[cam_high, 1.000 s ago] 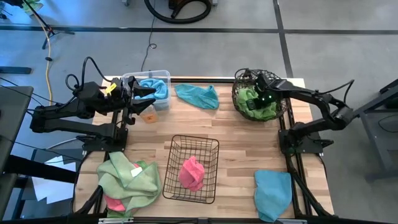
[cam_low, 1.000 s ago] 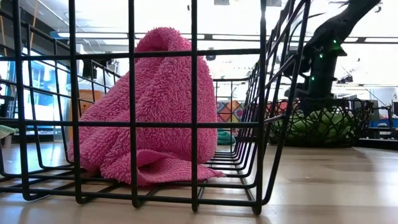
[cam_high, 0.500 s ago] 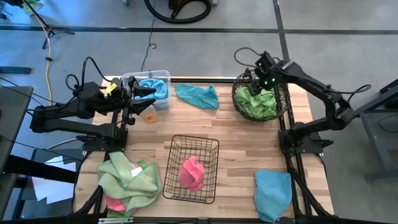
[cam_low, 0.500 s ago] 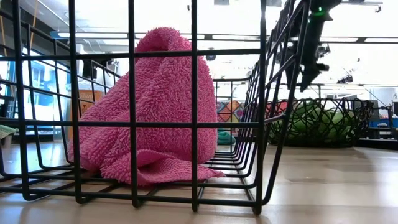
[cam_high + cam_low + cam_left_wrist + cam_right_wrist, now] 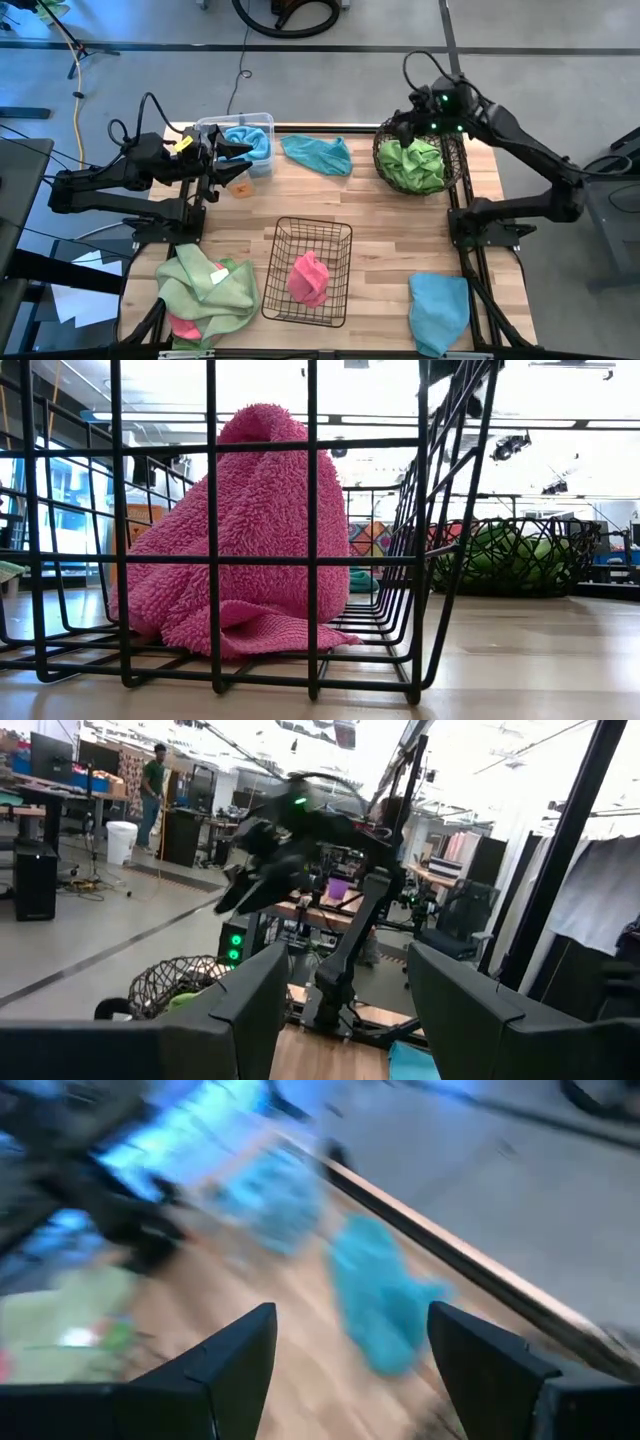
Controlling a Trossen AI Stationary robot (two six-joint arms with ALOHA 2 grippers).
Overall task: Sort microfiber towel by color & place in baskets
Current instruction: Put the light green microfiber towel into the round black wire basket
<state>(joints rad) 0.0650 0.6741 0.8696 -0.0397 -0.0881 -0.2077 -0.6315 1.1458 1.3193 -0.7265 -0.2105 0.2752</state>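
Green towel: the lime cloth (image 5: 415, 165) lies loose in the round basket (image 5: 385, 168), just below your right pincer (image 5: 408, 118); nothing hangs from the fingers, so treat it as dropped.
Right pincer: released, fingers spread and empty, raised over the basket's far rim.
Next pick: the blue towel (image 5: 320, 154) is the nearest loose cloth, off to the pincer's side toward the clear bin (image 5: 262, 122). Come down on a raised fold and pinch deep, so you lift one layer cleanly.
Left pincer: your left pincer (image 5: 243, 160) waits just beside the clear bin, fingers apart, holding nothing.
Other cloths: a pink towel (image 5: 308, 278) sits in the wire basket (image 5: 284, 228); a green-and-pink heap (image 5: 205, 285) and another blue cloth (image 5: 439, 310) lie well away.
Hard to see: the right wrist view is smeared by motion; the low view cuts off both arms.
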